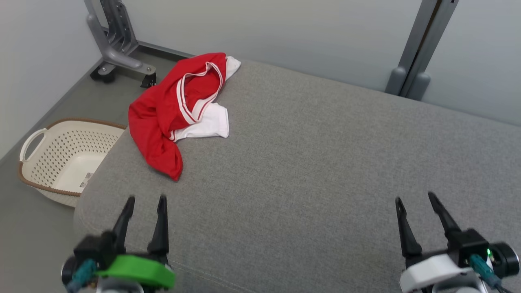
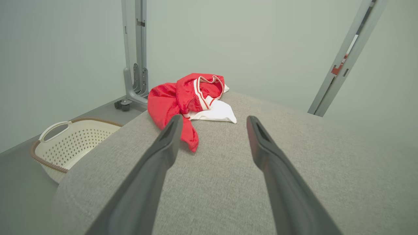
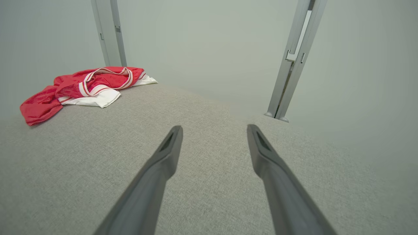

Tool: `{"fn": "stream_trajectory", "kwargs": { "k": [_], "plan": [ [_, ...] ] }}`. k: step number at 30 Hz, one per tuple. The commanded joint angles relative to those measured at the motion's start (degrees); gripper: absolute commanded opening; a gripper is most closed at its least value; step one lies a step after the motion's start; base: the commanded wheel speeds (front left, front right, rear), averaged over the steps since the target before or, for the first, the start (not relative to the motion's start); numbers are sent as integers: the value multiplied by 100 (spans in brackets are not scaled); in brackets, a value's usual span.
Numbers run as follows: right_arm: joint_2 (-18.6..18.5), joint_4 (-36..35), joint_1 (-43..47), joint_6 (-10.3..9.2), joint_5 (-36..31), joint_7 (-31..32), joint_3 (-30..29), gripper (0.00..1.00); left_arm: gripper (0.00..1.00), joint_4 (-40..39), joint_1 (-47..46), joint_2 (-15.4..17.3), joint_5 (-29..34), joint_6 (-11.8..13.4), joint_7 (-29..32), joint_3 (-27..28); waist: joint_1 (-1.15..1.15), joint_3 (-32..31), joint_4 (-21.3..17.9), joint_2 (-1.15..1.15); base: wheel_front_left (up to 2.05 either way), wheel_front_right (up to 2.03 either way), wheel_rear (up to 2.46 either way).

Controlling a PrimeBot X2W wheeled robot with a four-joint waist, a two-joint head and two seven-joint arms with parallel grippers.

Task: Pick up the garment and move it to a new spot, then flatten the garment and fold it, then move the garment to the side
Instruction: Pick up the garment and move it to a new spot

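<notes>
A crumpled red jersey (image 1: 163, 118) with white-and-red striped trim and white sleeves lies in a heap at the far left corner of the table (image 1: 325, 162), which is covered in grey woven fabric. One red end of it trails toward the near side and stops close to the table's left edge.

The left hand (image 1: 146, 199) hovers over the near left part of the table, its two dark fingers apart and holding nothing. In the left wrist view, the left hand (image 2: 214, 119) points at the jersey (image 2: 169, 98), and its left finger overlaps the red cloth in that view. The right hand (image 1: 414, 197) sits at the near right, well apart from the jersey, also spread and empty. In its wrist view, the right hand (image 3: 214, 128) faces bare grey fabric, with the jersey (image 3: 42, 104) off to the far left.

A cream perforated laundry basket (image 1: 49, 158) with a brown rim stands on the floor beside the table's left edge. Grey metal posts (image 1: 419, 53) stand against the pale wall.
</notes>
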Motion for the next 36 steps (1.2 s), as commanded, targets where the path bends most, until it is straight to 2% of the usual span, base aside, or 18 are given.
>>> {"fn": "stream_trajectory", "kwargs": {
  "k": [1, 4, 6, 10, 12, 17, 22, 26, 29, 30, 31, 33, 36],
  "plan": [
    [-30, -73, -346, -8, -175, -16, 21, 100, 100, 118, -532, 134, -176, -20, -2, -84, 0, 1410, -705, 0, 0, 0, 0],
    [-128, -111, -866, -9, -422, -16, 16, 100, 100, 529, -1427, 409, -683, -19, -2, -422, 0, 2156, -974, 0, 0, 0, 0],
    [-159, -177, -1229, -8, -516, -16, -59, 100, 100, 810, -2092, 592, -1312, -20, 43, -723, 0, 2633, -1122, 0, 0, 0, 0],
    [-188, -262, -1756, -8, -644, -16, -278, 100, 100, 1370, -3258, 1217, -2319, -21, 133, -1051, 0, 3320, -1323, 0, 0, 0, 0],
    [-220, -289, -1923, -8, -694, -16, -309, 100, 100, 1601, -3640, 1423, -2694, -21, 212, -1173, 0, 3504, -1407, 0, 0, 0, 0],
    [-307, -359, -2229, -8, -775, -16, -344, 100, 100, 2248, -4480, 1906, -3689, -21, 865, -1619, 0, 3789, -1517, 0, 0, 0, 0],
    [-362, -362, -2315, -8, -790, -16, -295, 100, 100, 3155, -5022, 2010, -4274, -22, 1160, -1645, 0, 3791, -1550, 0, 0, 0, 0],
    [-422, -228, -2245, -9, -765, -3, -228, 100, 100, 3992, -5233, 1976, -4458, -21, 1063, -1586, 0, 3661, -1607, 0, 0, 0, 0],
    [-425, -178, -2185, -9, -731, -1, -207, 100, 100, 4334, -5262, 1975, -4508, -22, 1059, -1682, 0, 3519, -1644, 0, 0, 0, 0],
    [-423, -173, -2143, -9, -715, -1, -212, 100, 34, 4400, -5255, 1979, -4546, -22, 1031, -1704, 0, 3462, -1644, 0, 0, 0, 0],
    [-419, -168, -2104, -9, -700, -1, -226, 100, 0, 4480, -5257, 2008, -4588, -22, 948, -1672, 0, 3415, -1641, 0, 0, 0, 0],
    [-405, -146, -2014, -9, -686, -1, -250, 100, 0, 4487, -5220, 2011, -4634, -23, 950, -1747, 0, 3294, -1625, 0, 0, 0, 0],
    [-356, -121, -1928, -9, -626, -2, -276, 100, 0, 4371, -5126, 2181, -4612, -22, 817, -1896, 0, 3057, -1596, 0, 0, 0, 0]
  ]
}}
